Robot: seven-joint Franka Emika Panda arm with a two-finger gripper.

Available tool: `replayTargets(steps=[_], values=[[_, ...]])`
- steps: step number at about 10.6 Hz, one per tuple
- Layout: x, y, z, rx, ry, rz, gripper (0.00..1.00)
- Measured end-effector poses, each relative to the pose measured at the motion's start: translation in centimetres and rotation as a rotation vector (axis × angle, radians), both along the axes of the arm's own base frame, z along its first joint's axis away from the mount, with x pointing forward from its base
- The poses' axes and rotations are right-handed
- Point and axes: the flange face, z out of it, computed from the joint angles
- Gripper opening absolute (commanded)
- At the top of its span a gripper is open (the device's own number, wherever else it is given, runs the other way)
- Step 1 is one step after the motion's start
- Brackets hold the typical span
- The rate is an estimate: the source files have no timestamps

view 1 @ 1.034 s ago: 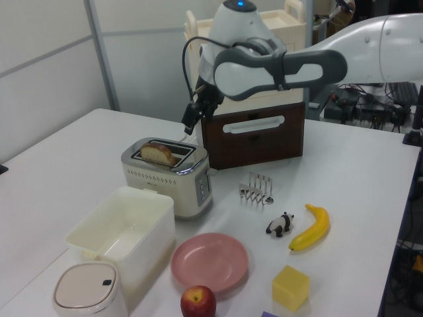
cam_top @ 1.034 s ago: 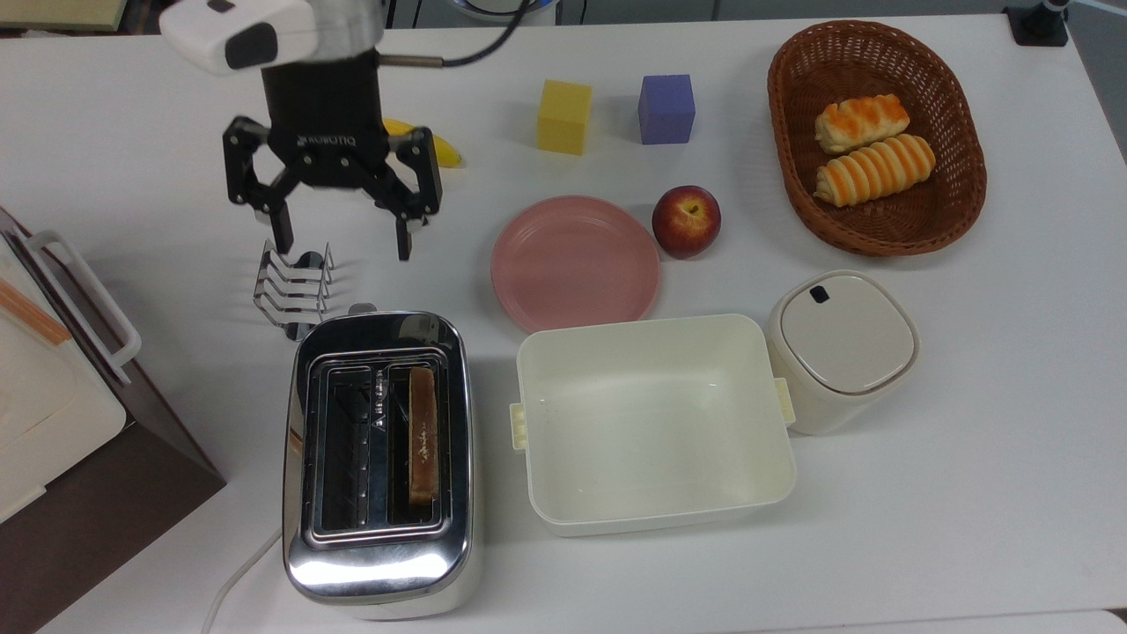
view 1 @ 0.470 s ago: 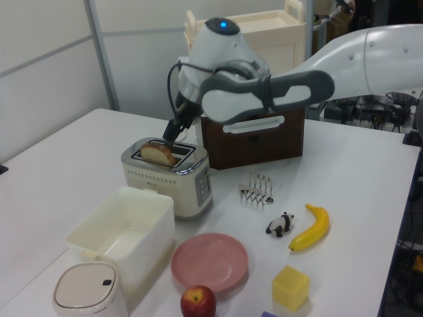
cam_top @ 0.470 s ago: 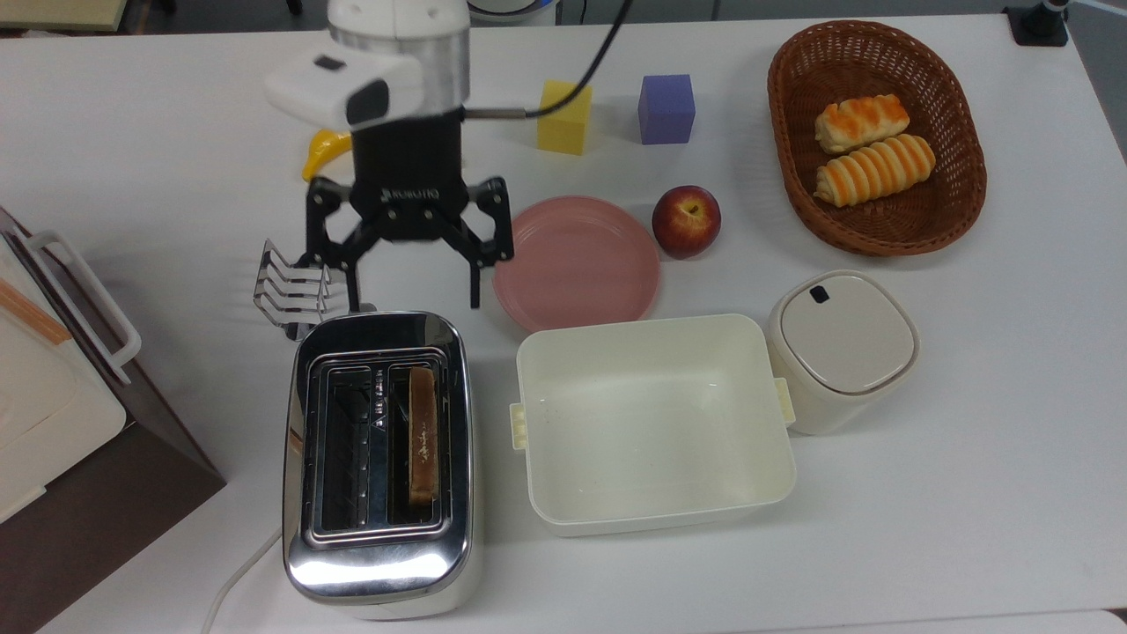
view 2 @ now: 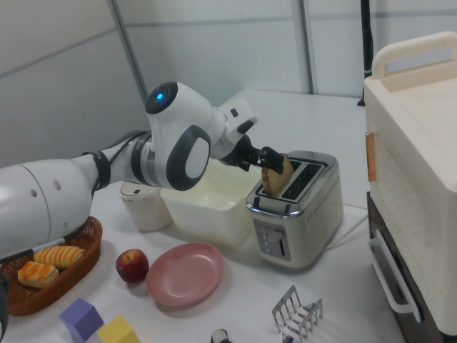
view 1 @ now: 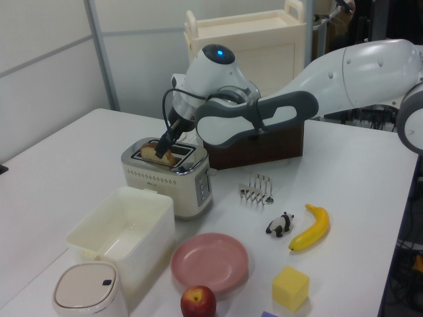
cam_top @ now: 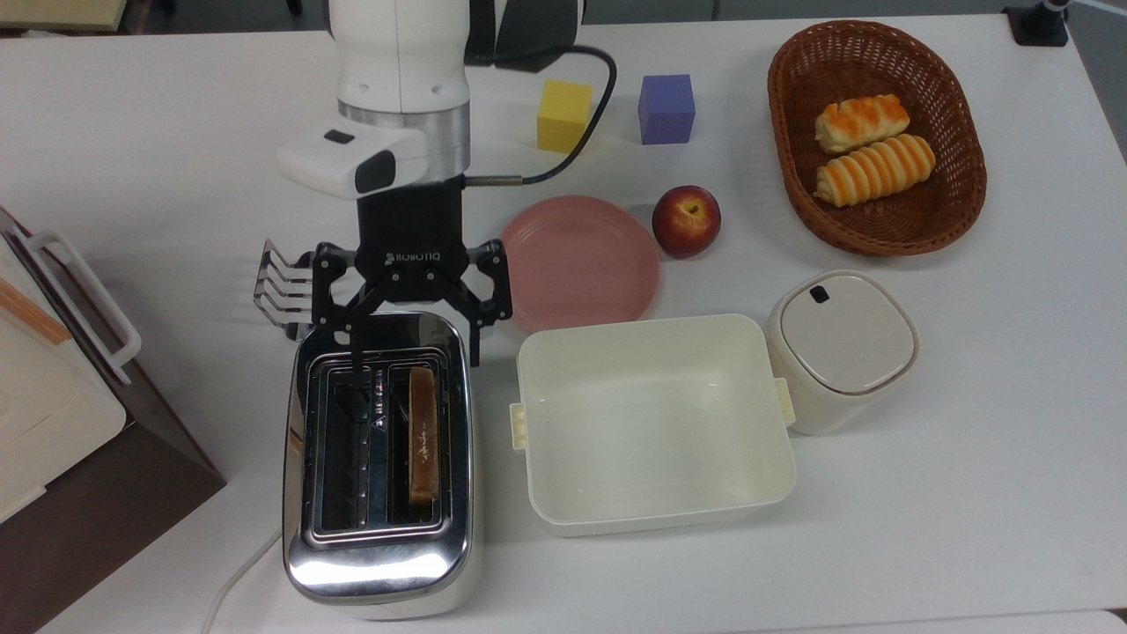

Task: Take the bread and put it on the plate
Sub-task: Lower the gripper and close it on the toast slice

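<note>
1. Above the toaster [cam_top: 379,458], at its 12 o'clock end in the top view, the gripper [cam_top: 414,352] hangs with its fingers spread wide, holding nothing.
2. Standing edge-up in one toaster slot, the bread [cam_top: 422,434] lies at 6 o'clock from the gripper in the top view.
3. Well apart from the bread, the plate [cam_top: 577,261] sits bare at about 1 o'clock of the toaster in the top view, with a cream tub [cam_top: 651,423] at the plate's 6 o'clock.

Bright even light, soft shadows, sharp
</note>
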Motion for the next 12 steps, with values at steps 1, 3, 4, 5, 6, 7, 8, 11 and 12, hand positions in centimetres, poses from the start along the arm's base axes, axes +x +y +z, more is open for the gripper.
replayTargets(steps=[1,3,4,5,6,7,8,11,12], values=[[0.3,-0.2,-0.5,-0.005,-0.01,0.002,1.0],[0.6,-0.4,-1.2,-0.015,-0.014,0.005,1.0],[0.7,-0.5,-1.6,-0.022,-0.009,0.008,0.85],[0.8,-0.5,-2.1,-0.029,-0.003,0.011,0.48],[0.9,-0.6,-2.5,-0.032,0.002,0.012,0.21],[0.9,-0.6,-2.6,-0.032,0.004,0.012,0.0],[0.9,-0.7,-2.6,-0.032,0.004,0.011,0.0],[0.9,-0.7,-2.6,-0.032,0.004,0.011,0.0],[0.9,-0.7,-2.7,-0.032,0.004,0.011,0.0]])
